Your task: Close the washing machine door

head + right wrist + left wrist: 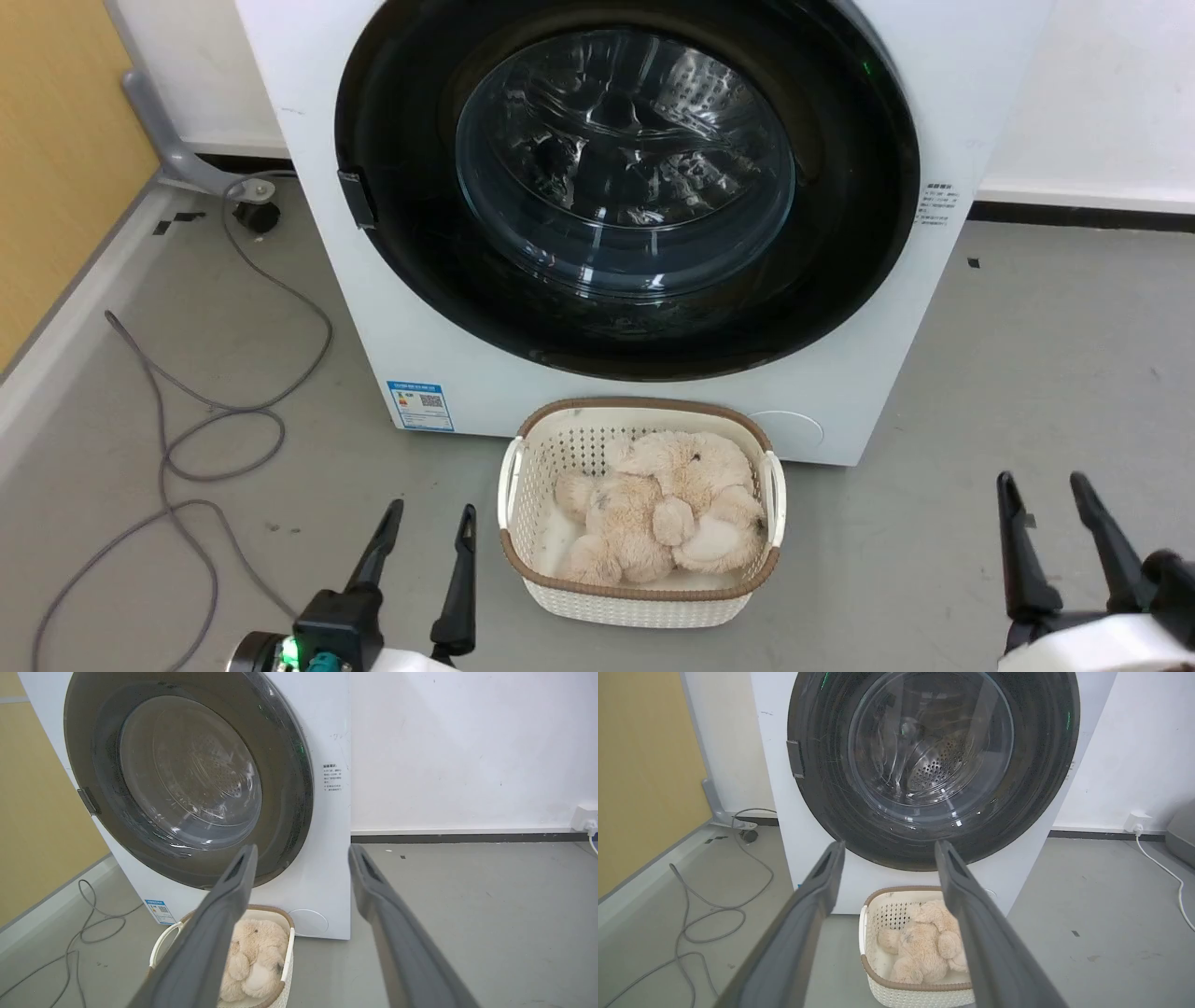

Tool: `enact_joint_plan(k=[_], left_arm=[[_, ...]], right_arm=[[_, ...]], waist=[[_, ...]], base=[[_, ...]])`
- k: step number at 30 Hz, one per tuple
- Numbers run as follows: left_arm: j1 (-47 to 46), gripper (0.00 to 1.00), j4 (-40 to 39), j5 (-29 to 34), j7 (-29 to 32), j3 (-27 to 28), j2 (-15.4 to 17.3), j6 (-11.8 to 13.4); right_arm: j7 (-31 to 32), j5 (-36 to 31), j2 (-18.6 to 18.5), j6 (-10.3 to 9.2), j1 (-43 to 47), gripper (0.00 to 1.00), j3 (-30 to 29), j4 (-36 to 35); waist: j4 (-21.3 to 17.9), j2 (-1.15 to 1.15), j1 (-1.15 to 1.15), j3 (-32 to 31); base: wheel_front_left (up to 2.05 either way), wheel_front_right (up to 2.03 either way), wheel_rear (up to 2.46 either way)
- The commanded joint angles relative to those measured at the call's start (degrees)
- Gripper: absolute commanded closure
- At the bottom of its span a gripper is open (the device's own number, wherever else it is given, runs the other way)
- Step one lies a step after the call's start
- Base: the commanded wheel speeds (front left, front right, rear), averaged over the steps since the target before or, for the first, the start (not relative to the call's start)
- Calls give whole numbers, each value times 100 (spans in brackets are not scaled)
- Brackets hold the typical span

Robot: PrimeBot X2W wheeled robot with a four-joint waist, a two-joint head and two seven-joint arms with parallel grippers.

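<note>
Washing machine door [625, 187] — teddy [653, 509] in basket [644, 602]

Both grippers low, fingers spread, holding nothing.
The left gripper [431, 509], two long dark tapered fingers, sits at the lower left, tips leaning right. The right gripper [1041, 478], on a pale forearm [1102, 651], sits at the lower right, tips leaning left.

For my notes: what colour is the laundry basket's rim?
Brown; the rim shows best in head view.
</note>
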Motion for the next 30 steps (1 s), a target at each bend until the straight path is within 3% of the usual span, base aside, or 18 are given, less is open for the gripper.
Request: enact_joint_plan(k=[1,14,15,30], left_arm=[[77,0,30,52,-25,-20,35,-28],[113,0,-13,3,-25,-16,5,37],[52,100,-3,1,2,-11,-7,19],[24,100,-64,78,146,67,-19,11]], right_arm=[[29,-89,73,-4,153,0,-35,-76],[227,-176,221,-4,440,0,-61,-400],[221,-164,206,0,351,100,-66,-368],[295,-272,225,0,287,100,-11,-365]], waist=[[12,0,0,-9],[51,0,0,-7],[50,0,0,-7],[9,0,0,-2]], base=[[0,0,0],[0,0,0],[0,0,0],[0,0,0]])
